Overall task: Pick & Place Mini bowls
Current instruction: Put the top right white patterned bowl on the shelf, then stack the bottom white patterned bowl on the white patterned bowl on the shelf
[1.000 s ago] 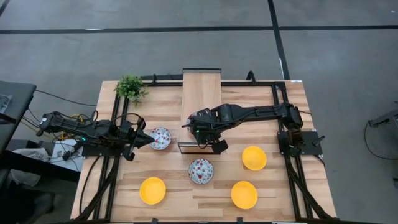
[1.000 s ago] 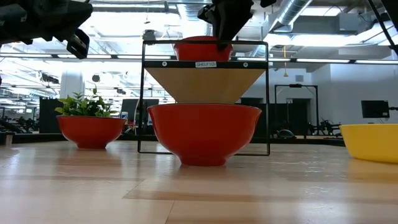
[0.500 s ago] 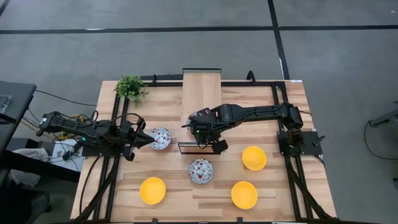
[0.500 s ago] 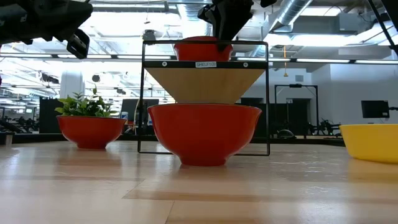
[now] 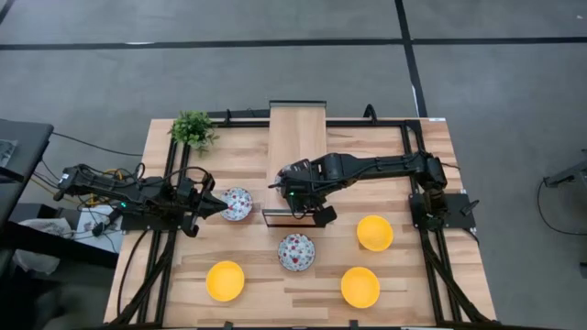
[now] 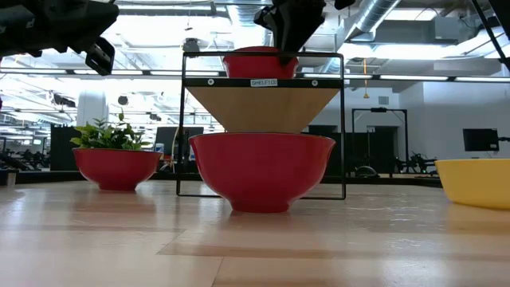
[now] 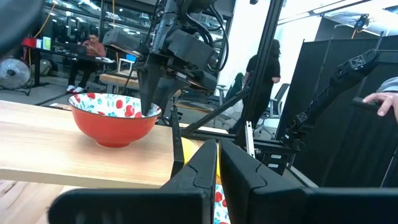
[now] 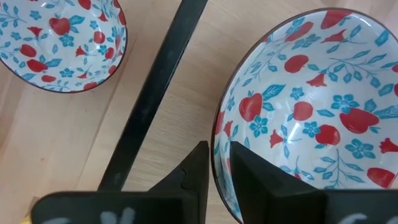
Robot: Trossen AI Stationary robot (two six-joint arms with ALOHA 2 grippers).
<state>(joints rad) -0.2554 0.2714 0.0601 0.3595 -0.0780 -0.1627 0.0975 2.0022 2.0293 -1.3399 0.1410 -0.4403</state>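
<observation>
A floral mini bowl (image 8: 311,118) sits on the top board of the small shelf (image 5: 296,137) at table centre, and the right gripper (image 8: 214,165) pinches its rim, one finger inside and one outside. From the high view this bowl is hidden under the right arm; the low view shows only its red outside (image 6: 259,62) above the shelf edge. Nothing visibly differs from the frames a second ago: both arms and every bowl hold the same places.

A second floral bowl (image 5: 296,251) stands on the table at 6 o'clock from the shelf, a third (image 5: 236,203) at 9 o'clock. The left gripper (image 5: 216,205) hovers just beside that third bowl, fingers pressed together on nothing.

Three yellow bowls lie toward the near edge: one (image 5: 225,280) at 7 o'clock from the shelf, one (image 5: 359,287) at 5 o'clock, one (image 5: 374,233) at 4 o'clock. The potted plant (image 5: 193,129) stands at the 10 o'clock corner.
</observation>
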